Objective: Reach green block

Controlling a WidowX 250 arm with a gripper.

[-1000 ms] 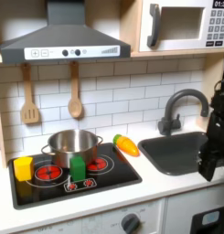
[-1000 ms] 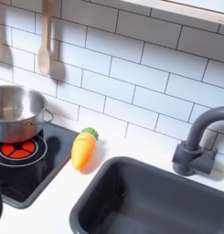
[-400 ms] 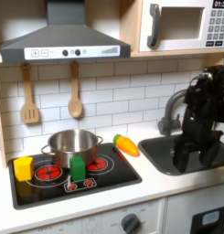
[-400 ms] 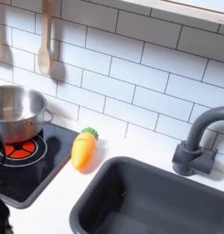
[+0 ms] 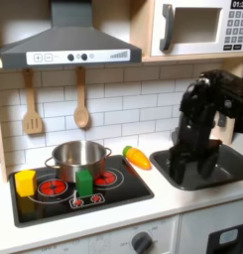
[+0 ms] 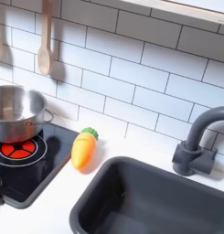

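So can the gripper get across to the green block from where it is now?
Probably yes. In the first exterior view the gripper hangs over the sink, and the green block stands at the stove's front edge. Only the toy carrot lies between, low and set back towards the wall.

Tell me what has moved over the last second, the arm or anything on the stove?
Only the black robot arm moved: in the first exterior view it swung from that view's right edge leftward, and its gripper now hangs over the dark sink, nearer the stove. Nothing was grasped or released. The small bright green upright block, steel pot, yellow block and toy carrot stayed put.
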